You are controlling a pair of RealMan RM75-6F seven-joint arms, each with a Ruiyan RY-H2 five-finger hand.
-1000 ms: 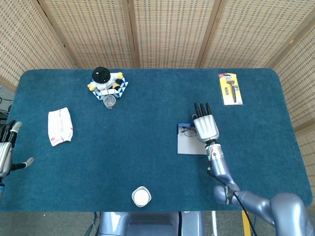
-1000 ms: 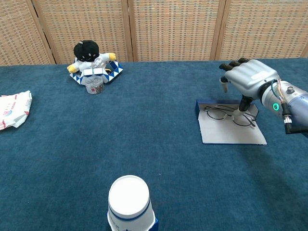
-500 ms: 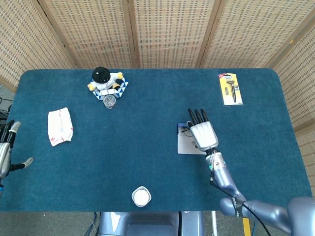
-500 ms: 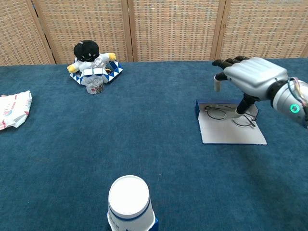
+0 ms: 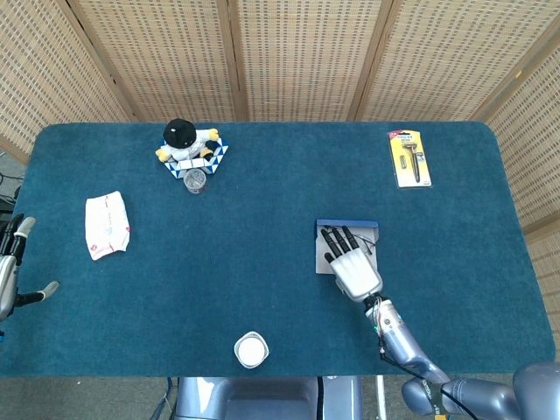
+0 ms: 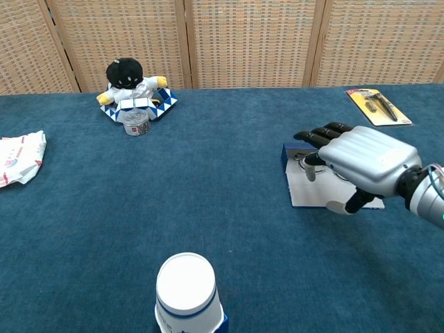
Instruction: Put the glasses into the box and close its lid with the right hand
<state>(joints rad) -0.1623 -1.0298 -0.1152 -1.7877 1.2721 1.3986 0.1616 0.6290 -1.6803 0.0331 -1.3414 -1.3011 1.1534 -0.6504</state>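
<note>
The box [image 5: 325, 259] lies open and flat at right of centre, with a blue far wall [image 6: 288, 151] and a white panel [image 6: 309, 196]. The thin dark-framed glasses [image 6: 300, 158] lie inside it, mostly hidden under my right hand [image 5: 353, 265]. That hand [image 6: 361, 158] hovers palm-down over the box's near half, fingers stretched out and apart toward the far wall, holding nothing. My left hand [image 5: 9, 262] shows only at the far left edge of the head view, fingers apart and empty.
A black-and-white plush toy [image 5: 185, 140] on a patterned mat and a small jar [image 5: 194, 180] sit at the back left. A white packet [image 5: 107, 226] lies at left. A razor pack [image 5: 409, 158] lies at back right. A white bottle [image 6: 187, 288] stands at the near edge.
My right hand has pulled back toward the near edge and slightly left, from above the glasses' far side to over the box's white panel. The glasses and box have not moved.
</note>
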